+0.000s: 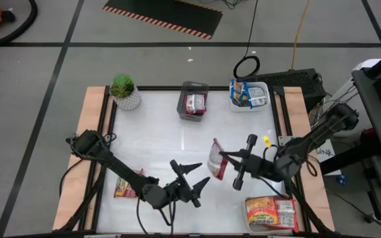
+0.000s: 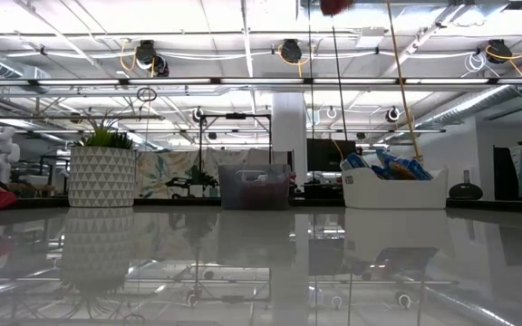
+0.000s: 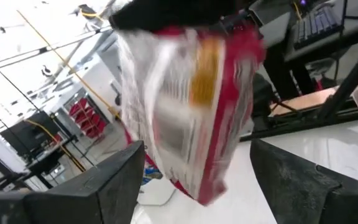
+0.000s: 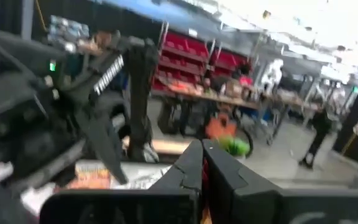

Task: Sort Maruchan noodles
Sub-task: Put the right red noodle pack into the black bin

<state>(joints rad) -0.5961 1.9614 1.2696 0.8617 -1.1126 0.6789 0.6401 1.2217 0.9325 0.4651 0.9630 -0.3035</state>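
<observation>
My right gripper (image 1: pixel 225 156) is clamped on a red-and-white noodle packet (image 1: pixel 216 160), facing my spread-fingered left gripper (image 1: pixel 192 175).

The table (image 1: pixel 151 132) is bare and passable across its middle, from the centre out toward 9 o'clock. Along the 12 o'clock edge stand a potted plant (image 1: pixel 124 91), a grey tray (image 1: pixel 194 100) and a white tray (image 1: pixel 249 95). Toward 4 o'clock the right gripper (image 1: pixel 225 156) holds a red-and-white packet (image 1: pixel 216 159) up, blocking passage. At 6 o'clock the left gripper (image 1: pixel 190 173) sits with jaws spread. An orange packet stack (image 1: pixel 271 212) fills the 5 o'clock corner.
</observation>
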